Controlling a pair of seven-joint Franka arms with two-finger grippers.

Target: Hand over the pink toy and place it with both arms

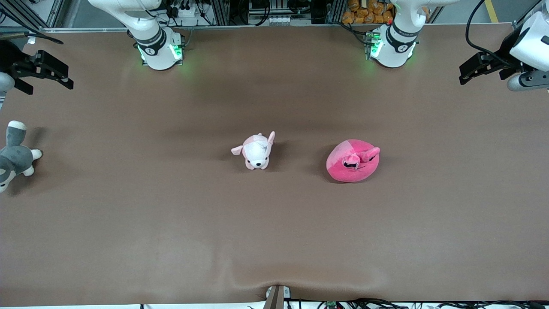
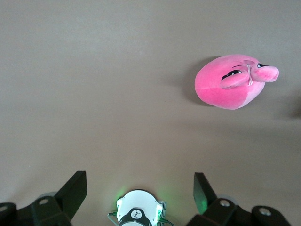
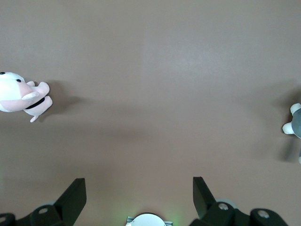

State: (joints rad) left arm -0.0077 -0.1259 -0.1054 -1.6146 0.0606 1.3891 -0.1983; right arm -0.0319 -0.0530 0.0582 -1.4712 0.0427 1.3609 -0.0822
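The pink toy (image 1: 352, 161), a round hot-pink plush with a lighter patch, small ears and black eyes, lies on the brown table toward the left arm's end. It also shows in the left wrist view (image 2: 233, 82). My left gripper (image 1: 466, 73) hangs open and empty over the table's edge at the left arm's end, well apart from the toy; the left wrist view (image 2: 138, 188) shows its jaws spread wide. My right gripper (image 1: 64, 76) hangs open and empty over the right arm's end of the table, and its jaws are also wide apart in the right wrist view (image 3: 138, 188).
A pale pink-and-white plush puppy (image 1: 256, 151) lies mid-table beside the pink toy, also in the right wrist view (image 3: 21, 96). A grey-and-white plush (image 1: 15, 156) lies at the right arm's end, below the right gripper. The arm bases (image 1: 158, 51) (image 1: 392, 47) stand at the table's back edge.
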